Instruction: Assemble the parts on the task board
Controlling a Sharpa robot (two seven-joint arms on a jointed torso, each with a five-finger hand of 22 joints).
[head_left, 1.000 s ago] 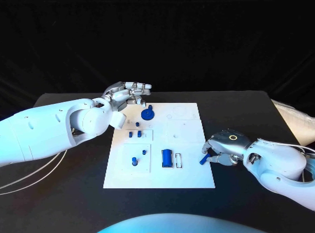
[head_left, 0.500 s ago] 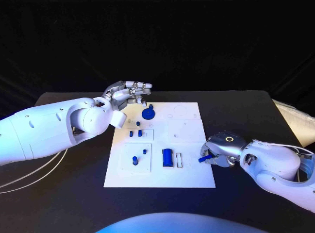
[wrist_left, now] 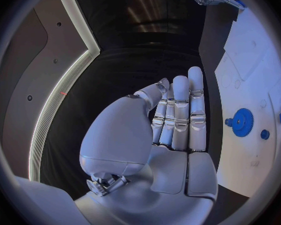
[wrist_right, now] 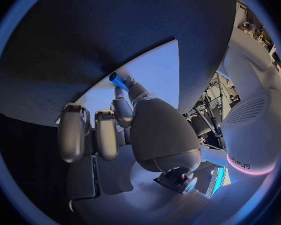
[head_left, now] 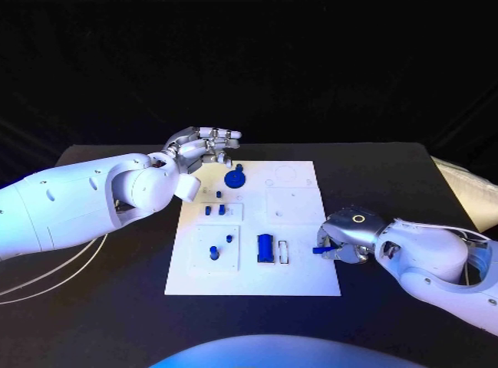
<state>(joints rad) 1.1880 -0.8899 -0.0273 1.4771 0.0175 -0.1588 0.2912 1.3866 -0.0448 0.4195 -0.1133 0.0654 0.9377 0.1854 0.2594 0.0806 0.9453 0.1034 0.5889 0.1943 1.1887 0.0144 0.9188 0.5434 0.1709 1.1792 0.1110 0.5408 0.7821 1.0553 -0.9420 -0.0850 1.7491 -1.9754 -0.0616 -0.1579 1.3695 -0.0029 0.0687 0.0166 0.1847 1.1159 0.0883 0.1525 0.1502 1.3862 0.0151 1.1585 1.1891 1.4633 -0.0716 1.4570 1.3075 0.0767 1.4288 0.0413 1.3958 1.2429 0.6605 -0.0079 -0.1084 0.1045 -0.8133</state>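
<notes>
Right hand [head_left: 348, 238], at lower right of the task board [head_left: 304, 287], pinches a small blue peg [head_left: 321, 249] at the board's right edge; left hand [head_left: 205, 144], upper left, holds nothing, fingers straight and together. Keep the peg upright over its socket before lowering. Target socket cannot be made out

Board centre [head_left: 293, 205] open; gear [head_left: 234, 180] beside left hand [head_left: 205, 144].

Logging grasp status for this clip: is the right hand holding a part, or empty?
Holding. The right hand pinches a small blue part at the task board's right edge; the right wrist view shows it at the fingertips.
</notes>
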